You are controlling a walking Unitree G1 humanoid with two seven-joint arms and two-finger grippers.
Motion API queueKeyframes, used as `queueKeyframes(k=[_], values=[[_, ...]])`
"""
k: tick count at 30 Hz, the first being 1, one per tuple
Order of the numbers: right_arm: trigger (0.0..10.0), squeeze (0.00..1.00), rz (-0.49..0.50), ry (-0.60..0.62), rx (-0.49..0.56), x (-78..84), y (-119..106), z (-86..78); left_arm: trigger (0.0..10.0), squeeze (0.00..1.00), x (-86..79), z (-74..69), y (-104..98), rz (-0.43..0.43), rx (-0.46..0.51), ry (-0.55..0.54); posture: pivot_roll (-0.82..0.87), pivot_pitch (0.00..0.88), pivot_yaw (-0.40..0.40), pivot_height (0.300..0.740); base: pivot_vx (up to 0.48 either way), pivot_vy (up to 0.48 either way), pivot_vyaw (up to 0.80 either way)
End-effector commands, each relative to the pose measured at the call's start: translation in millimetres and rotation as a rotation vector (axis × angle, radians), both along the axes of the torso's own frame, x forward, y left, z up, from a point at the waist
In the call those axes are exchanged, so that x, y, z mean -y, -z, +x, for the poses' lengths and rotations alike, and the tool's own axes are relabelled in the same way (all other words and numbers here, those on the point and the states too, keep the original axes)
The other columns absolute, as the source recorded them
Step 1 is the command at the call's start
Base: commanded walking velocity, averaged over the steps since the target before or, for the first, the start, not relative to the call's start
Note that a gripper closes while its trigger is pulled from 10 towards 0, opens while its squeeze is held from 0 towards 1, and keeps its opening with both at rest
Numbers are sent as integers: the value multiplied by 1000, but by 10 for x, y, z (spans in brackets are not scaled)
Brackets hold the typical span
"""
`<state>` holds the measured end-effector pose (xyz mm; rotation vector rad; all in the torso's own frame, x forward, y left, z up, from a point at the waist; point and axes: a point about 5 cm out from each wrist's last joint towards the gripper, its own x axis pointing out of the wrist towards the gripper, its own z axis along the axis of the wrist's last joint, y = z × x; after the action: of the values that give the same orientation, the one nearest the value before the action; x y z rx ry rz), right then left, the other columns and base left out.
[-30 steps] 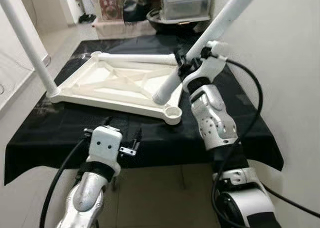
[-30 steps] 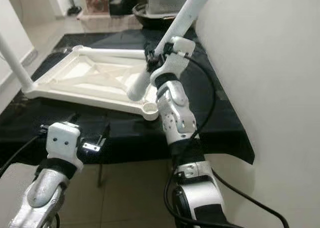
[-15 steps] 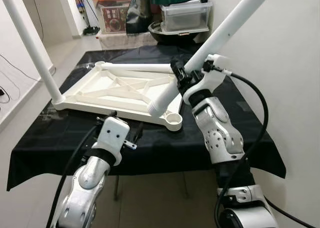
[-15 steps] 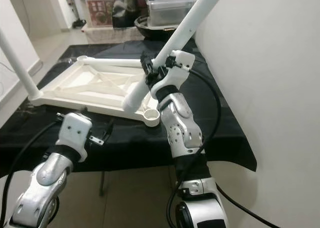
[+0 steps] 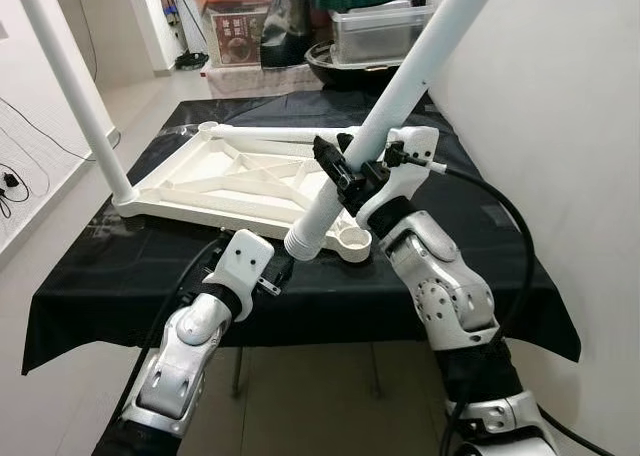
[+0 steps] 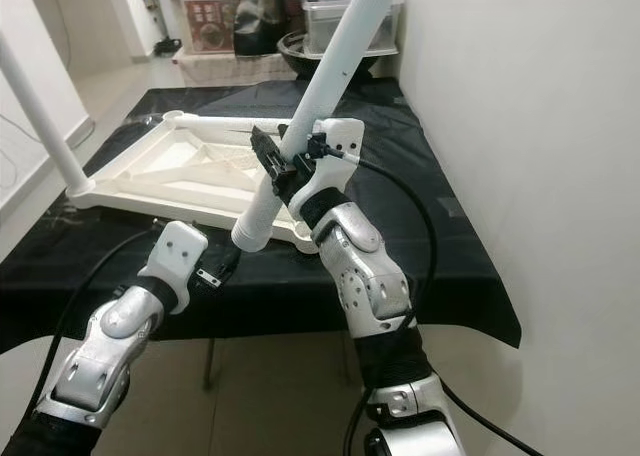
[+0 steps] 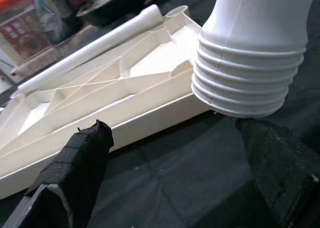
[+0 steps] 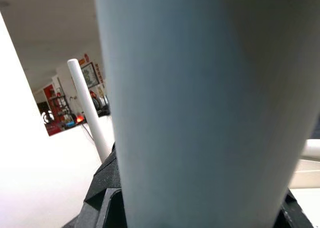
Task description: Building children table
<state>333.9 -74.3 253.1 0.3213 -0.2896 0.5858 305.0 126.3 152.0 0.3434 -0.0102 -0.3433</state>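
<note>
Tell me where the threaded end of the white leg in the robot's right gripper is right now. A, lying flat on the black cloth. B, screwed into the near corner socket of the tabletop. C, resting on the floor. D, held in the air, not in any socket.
D: the right gripper holds the white leg tilted, its threaded end in the air short of the empty corner socket of the upturned tabletop.

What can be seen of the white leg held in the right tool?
The white leg is a long, smooth round tube, plastic by its look, ending below in a ribbed threaded end. It is tilted, its top leaning up and away toward the wall. The right tool is shut on its lower part. The threaded end hangs in the air near the tabletop's empty corner socket, not yet in it.
</note>
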Motion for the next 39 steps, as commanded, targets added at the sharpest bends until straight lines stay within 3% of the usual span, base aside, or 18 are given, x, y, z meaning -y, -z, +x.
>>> queueKeyframes(k=[1, 12, 21, 39], values=[[10000, 0, -22, -48, -14, -101, 42, -46, 10000, 0, 93, 21, -62, -16, 28, 50, -47, 17, 42, 740, 0, 0, 0], [10000, 0, -21, -55, -7, -125, 20, -69, 10000, 0, 291, -1, 74, -26, -31, 161, -51, 21, 44, 740, 0, 0, 0], [10000, 0, -37, -101, -3, -154, 22, -125, 10000, 0, 220, 70, 43, -10, 4, 112, -54, 22, 46, 740, 0, 0, 0], [10000, 0, -43, -163, -11, -229, 52, -211, 10000, 0, 276, 56, 66, -27, 6, 139, -58, 24, 43, 740, 0, 0, 0]])
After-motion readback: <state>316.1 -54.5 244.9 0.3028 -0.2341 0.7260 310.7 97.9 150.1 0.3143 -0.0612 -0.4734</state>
